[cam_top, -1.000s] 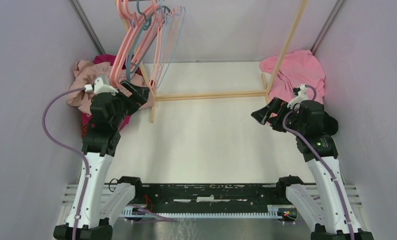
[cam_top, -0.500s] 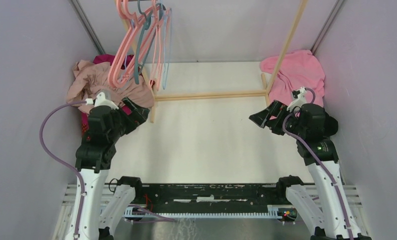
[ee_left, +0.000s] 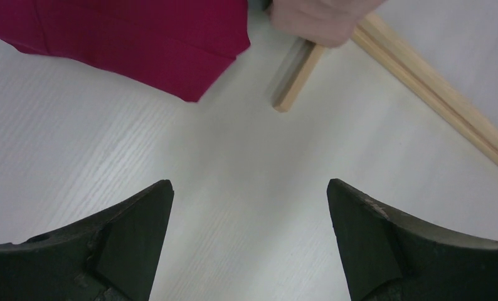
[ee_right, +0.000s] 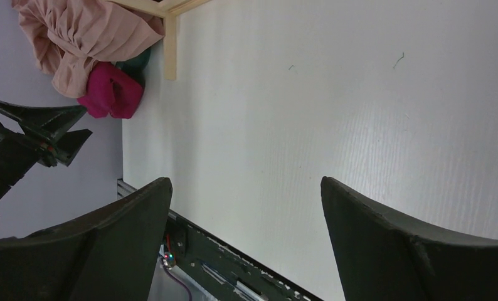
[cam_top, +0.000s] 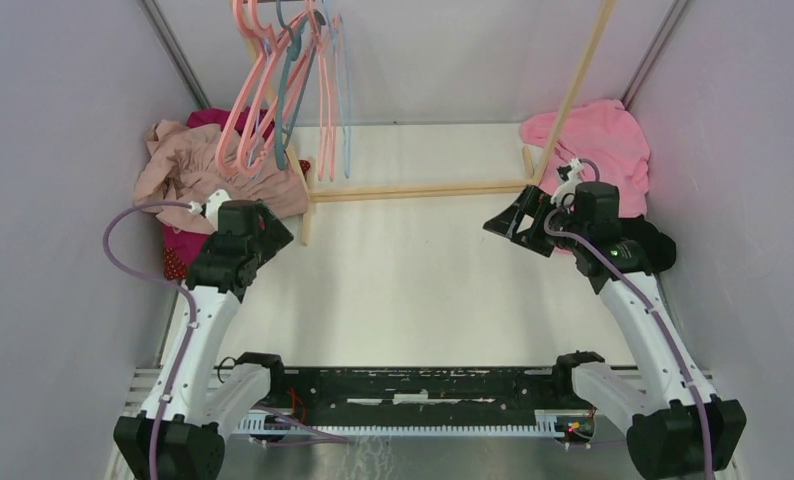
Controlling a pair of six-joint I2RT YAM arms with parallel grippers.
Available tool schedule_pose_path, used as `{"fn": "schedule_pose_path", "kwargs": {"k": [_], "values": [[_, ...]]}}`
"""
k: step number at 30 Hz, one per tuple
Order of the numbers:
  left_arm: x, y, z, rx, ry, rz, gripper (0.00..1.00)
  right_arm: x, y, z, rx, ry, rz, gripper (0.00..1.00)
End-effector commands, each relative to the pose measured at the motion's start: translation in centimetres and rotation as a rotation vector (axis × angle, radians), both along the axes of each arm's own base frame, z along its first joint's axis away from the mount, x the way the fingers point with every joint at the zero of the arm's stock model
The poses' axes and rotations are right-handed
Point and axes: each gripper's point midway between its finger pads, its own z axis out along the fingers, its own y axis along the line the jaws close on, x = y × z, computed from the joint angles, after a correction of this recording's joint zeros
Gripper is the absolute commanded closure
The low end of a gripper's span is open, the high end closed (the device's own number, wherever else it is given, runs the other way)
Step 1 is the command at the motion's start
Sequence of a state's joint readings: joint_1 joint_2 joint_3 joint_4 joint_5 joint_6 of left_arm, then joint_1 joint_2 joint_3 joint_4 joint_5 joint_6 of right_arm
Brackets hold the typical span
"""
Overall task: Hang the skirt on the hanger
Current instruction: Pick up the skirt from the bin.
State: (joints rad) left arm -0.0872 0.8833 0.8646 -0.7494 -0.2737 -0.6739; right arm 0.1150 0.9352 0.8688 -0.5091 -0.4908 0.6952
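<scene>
My left gripper [ee_left: 248, 184] and right gripper [ee_right: 244, 182] gape wide, empty. The skirt [cam_top: 198, 165] looks limp and light; I'd pinch its gathered edge.

White, wood-grained table [cam_top: 413, 270], closed in by pale lilac walls [cam_top: 53, 150] on the left, right and far sides. Toward the back, a light wooden rack [cam_top: 423, 189]: a low bar lying across the table, a short foot [cam_top: 304, 225] jutting toward the near side at its left end, a slanted upright [cam_top: 576, 90] rising from its right end. Behind that upright, in the far right corner, a crumpled pink cloth [cam_top: 603, 135]. At the far left, against the wall, a magenta cloth [cam_top: 176, 247], only partly showing, one corner flat on the table near the foot. Along the near edge, a black rail [cam_top: 413, 385] with scuffed paint.
</scene>
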Motion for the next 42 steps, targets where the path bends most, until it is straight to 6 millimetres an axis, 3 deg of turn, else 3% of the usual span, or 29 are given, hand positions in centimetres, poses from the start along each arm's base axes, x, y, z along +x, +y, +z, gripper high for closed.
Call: {"fn": "schedule_pose_path", "kwargs": {"k": [1,8,16,20,25,32,34,37,42], "values": [[3.2,4.6,5.3,0.122,-0.209,0.261,0.01,2.6,1.6,3.2,0.003,-0.124,0.044,0.07],[5.5,8.8,6.5,0.256,-0.238,0.440,0.01,4.0,4.4,1.6,-0.021,-0.096,0.108,0.10],[7.1,12.7,7.2,0.350,-0.301,0.599,0.02,4.2,7.1,0.6,-0.039,-0.094,0.173,0.12],[10.0,13.1,7.2,0.331,-0.345,0.590,0.02,4.2,7.9,0.0,-0.047,-0.086,0.188,0.12],[13.0,13.5,5.5,0.322,-0.315,0.583,0.02,4.2,8.3,0.0,-0.060,-0.093,0.199,0.12],[15.8,13.7,4.8,0.313,-0.318,0.573,0.03,4.1,8.3,-0.1,-0.077,-0.093,0.209,0.13],[16.2,13.8,4.6,0.318,-0.309,0.566,0.12,4.0,8.3,-0.4,-0.080,-0.091,0.210,0.13],[16.5,13.8,4.2,0.322,-0.273,0.556,0.37,4.0,8.4,-0.8,-0.077,-0.086,0.214,0.13],[15.1,13.7,4.0,0.318,-0.203,0.562,0.70,3.8,8.5,-1.2,-0.069,-0.074,0.224,0.13]]}}
